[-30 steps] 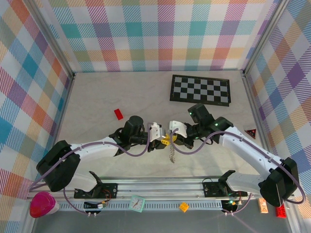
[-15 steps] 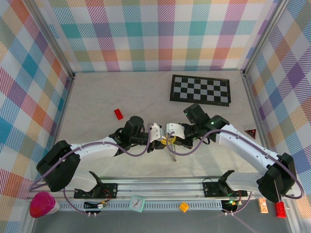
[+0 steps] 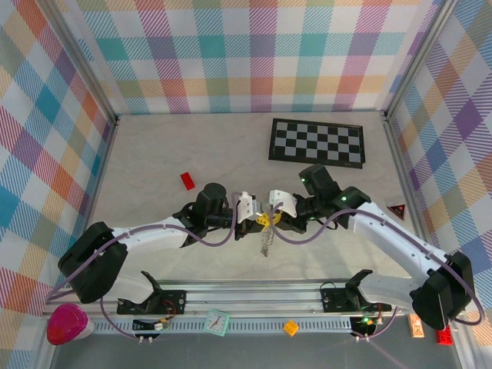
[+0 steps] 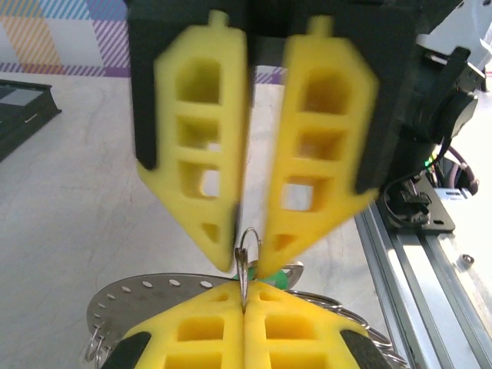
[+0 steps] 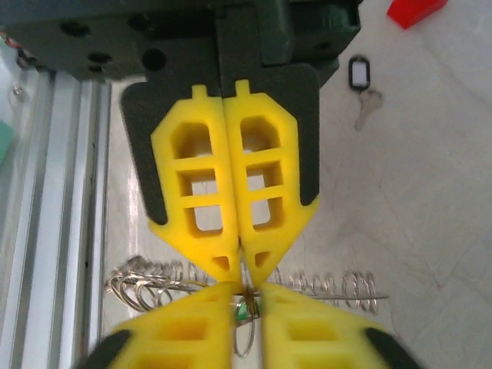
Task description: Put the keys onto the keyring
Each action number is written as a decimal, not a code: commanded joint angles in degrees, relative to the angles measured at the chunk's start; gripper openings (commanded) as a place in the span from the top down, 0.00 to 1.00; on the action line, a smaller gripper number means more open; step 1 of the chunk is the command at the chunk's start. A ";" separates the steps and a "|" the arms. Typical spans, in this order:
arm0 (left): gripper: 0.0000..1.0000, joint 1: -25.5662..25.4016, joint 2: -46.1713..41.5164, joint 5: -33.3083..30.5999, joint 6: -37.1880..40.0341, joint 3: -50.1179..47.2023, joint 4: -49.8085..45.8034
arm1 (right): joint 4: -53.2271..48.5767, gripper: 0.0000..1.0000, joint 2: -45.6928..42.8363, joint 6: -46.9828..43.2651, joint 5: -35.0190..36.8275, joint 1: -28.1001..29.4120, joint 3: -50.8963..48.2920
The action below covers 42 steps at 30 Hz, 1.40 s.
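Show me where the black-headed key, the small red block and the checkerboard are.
black-headed key (image 5: pixel 359 74): right wrist view, on its black plastic head.
red block (image 3: pixel 187 181): top external view, middle of its top face.
checkerboard (image 3: pixel 317 141): top external view, centre of its chequered surface.

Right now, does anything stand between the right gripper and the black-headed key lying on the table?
Yes. The left gripper, shut on a thin wire loop, meets the right gripper tip to tip; the black-headed key lies on the table beyond it.
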 commanded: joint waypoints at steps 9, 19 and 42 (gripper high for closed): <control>1.00 -0.55 1.16 1.39 -3.33 -1.75 8.82 | 5.69 0.73 -5.79 7.62 -7.81 -4.64 -6.52; 1.00 -0.55 0.87 1.68 -3.30 -1.84 9.18 | 5.95 0.80 -5.63 7.03 -5.35 -4.68 -6.57; 1.00 -0.56 1.38 1.61 -3.92 -1.75 10.40 | 5.18 1.00 -4.04 6.26 -7.36 -4.64 -6.07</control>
